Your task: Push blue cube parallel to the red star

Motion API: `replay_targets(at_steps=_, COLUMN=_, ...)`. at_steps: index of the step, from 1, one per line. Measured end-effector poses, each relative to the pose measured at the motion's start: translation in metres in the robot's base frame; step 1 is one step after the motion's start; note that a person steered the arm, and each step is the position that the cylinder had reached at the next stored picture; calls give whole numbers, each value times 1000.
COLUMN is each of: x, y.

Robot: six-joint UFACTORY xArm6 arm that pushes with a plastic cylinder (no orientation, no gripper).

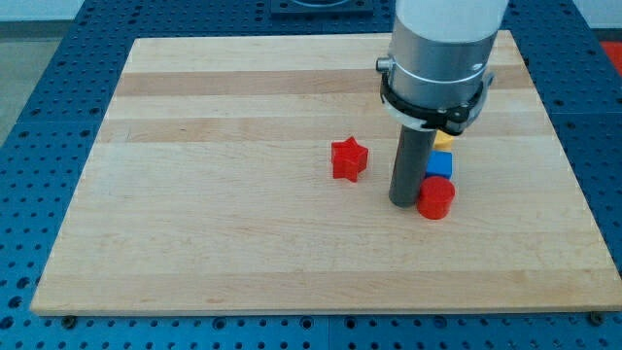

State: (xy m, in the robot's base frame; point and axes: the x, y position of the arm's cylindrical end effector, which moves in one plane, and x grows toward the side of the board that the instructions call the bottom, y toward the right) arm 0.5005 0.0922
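Note:
The red star [349, 159] lies on the wooden board [214, 194] a little right of its middle. The blue cube [441, 164] sits to the star's right, partly hidden behind my rod. My tip [403, 202] rests on the board just left of the blue cube, between it and the star, and touches or nearly touches a red cylinder [436, 198] at its right.
A yellow block [442, 141] sits right behind the blue cube, mostly hidden under the arm's grey body [442, 49]. The red cylinder stands directly in front of the blue cube. The board lies on a blue perforated table [39, 117].

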Motion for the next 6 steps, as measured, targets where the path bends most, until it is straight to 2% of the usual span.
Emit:
replay_targets(at_steps=2, x=-6, y=2)
replay_targets(at_steps=4, x=-33, y=-12)
replay_targets(at_steps=6, x=-36, y=21)
